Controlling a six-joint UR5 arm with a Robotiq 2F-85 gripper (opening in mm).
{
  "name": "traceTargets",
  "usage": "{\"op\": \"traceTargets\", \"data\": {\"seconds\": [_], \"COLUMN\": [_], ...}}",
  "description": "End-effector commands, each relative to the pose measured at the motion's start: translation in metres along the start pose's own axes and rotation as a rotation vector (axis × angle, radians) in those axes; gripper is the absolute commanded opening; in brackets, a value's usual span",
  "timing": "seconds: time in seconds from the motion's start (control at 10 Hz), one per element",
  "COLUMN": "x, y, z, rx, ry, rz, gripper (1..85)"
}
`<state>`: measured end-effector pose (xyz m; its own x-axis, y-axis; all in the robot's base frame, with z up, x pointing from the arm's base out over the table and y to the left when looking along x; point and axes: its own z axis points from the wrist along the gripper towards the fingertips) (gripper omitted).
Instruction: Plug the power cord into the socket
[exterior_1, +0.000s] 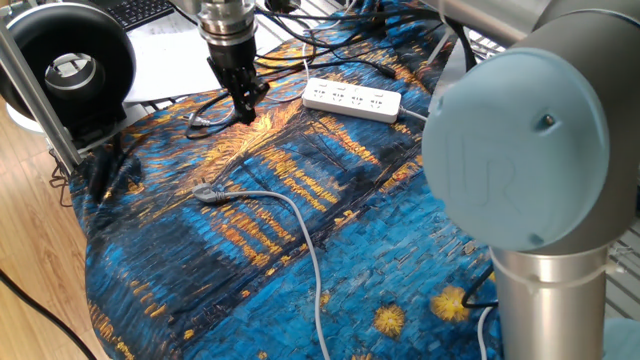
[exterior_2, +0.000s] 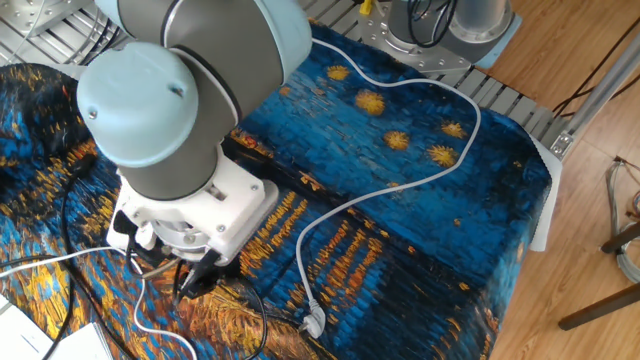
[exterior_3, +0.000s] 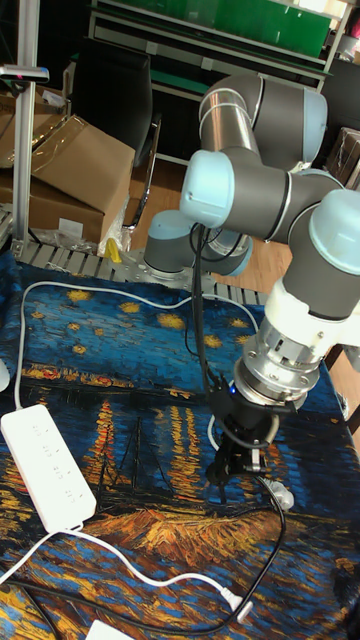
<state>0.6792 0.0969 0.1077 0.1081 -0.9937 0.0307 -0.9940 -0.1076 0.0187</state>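
Currently, your stock: socket (exterior_1: 352, 99) lies flat on the cloth, long axis left-right; gripper (exterior_1: 243, 103) stands well apart to its left, fingers closed on nothing, the power cord (exterior_1: 213, 99) plug lying on the cloth.

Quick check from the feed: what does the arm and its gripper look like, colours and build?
The arm has silver-grey tubes and pale blue round joint caps. A black cable runs down along it. The wrist ends in a white block and a ringed metal flange, then a small black gripper with slim dark jaws.
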Motion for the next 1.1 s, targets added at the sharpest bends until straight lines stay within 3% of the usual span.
{"op": "traceTargets", "data": {"seconds": [0.0, 0.2, 0.4, 0.6, 0.7, 0.8, 1.0], "x": [0.02, 0.07, 0.106, 0.113, 0.113, 0.1, 0.096], "y": [0.001, 0.007, 0.0, -0.003, -0.001, 0.001, 0.0], "z": [-0.005, -0.017, -0.013, 0.0, -0.002, -0.007, -0.007], "rx": [-0.012, -0.033, -0.019, 0.013, -0.001, -0.009, -0.002], "ry": [0.032, 0.077, 0.081, 0.065, 0.073, 0.056, 0.041], "rz": [-0.077, -0.171, -0.239, -0.254, -0.257, -0.229, -0.157], "gripper": [1.3, 1.3, 1.3, 1.3, 1.3, 1.3, 1.3]}}
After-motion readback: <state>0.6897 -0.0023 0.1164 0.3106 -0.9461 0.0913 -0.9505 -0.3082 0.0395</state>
